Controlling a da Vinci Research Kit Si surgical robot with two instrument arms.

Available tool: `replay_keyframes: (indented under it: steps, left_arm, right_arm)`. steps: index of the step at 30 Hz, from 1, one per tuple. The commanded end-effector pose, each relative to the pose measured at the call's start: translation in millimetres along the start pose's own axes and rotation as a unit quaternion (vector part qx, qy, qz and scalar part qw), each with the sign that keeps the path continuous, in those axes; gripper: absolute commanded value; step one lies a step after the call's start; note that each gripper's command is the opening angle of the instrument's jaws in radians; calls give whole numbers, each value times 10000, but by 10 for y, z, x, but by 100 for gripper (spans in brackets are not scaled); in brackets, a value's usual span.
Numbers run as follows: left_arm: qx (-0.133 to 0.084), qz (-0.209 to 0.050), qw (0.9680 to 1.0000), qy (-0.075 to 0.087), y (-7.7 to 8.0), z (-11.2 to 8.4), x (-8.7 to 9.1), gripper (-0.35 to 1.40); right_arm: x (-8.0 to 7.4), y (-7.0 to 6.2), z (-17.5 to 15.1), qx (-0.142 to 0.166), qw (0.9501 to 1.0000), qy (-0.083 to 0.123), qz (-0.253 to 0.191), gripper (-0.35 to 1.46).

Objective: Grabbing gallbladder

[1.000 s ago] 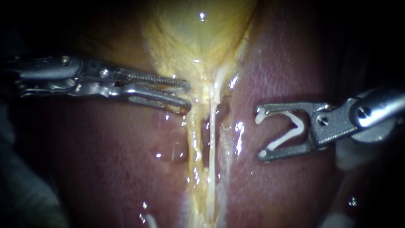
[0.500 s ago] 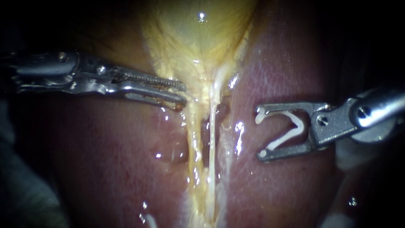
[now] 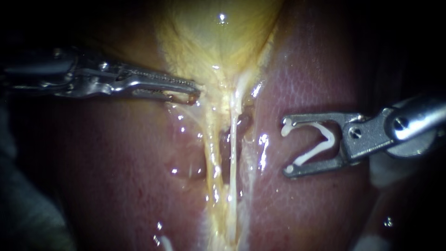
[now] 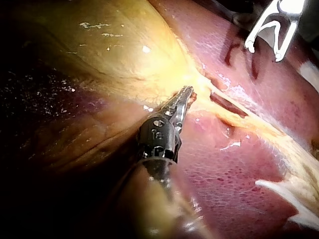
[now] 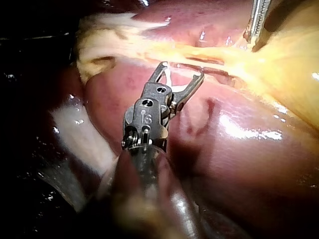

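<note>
The pale yellow gallbladder [image 3: 218, 42] lies at the top of the endoscope view, with liver [image 3: 306, 83] on either side. At its narrow lower edge the left instrument [image 3: 194, 94] has its hand closed, both jaws pinching gallbladder tissue. The right instrument [image 3: 286, 148] hangs well apart over the liver, its hand spread wide, with a white clip [image 3: 331, 135] seated against both jaws.

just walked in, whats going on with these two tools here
The left instrument has its jaws closed on the yellowish lower edge of the gallbladder, just where it narrows into pale strands running down over the liver. The right instrument hangs off to the side above the liver, clear of the gallbladder, holding a white clip between its wide-set jaws. The grab looks made, though how firm it is cannot be told.
</note>
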Motion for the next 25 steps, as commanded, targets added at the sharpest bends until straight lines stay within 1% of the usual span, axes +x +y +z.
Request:
replay_keyframes:
  steps: [1, 4, 5, 6, 9, 11, 12, 14, 25]
  left_arm:
    - [-14, -20, 10000, 94, 4, -7, 7, -35]
    - [0, -75, 9997, 228, 9, -25, 21, -35]
    - [10, -101, 9995, 302, 10, -33, 26, -35]
    - [8, -120, 9994, 330, 10, -39, 30, -35]
    - [62, -194, 9987, 467, 10, -61, 40, -35]
    - [76, -271, 9981, 539, 7, -72, 45, -35]
    - [80, -257, 9981, 552, 7, -75, 46, -35]
    - [92, -279, 9980, 566, 6, -78, 47, -35]
    - [112, -287, 9979, 569, 4, -77, 46, -35]
  right_arm:
    - [0, 0, 0, 0, 10000, 1, -1, 50]
    - [0, 0, -1, 1, 10000, 1, -1, 50]
    - [0, 0, -1, 2, 10000, 1, -1, 50]
    - [0, 0, -1, 2, 10000, 1, -1, 50]
    - [0, 0, -1, 2, 10000, 1, -1, 50]
    - [0, 0, -1, 2, 10000, 1, -1, 50]
    - [0, 0, -1, 1, 10000, 1, -1, 50]
    - [0, 0, -1, 1, 10000, 1, 0, 50]
    - [0, 0, -1, 1, 10000, 1, 1, 50]
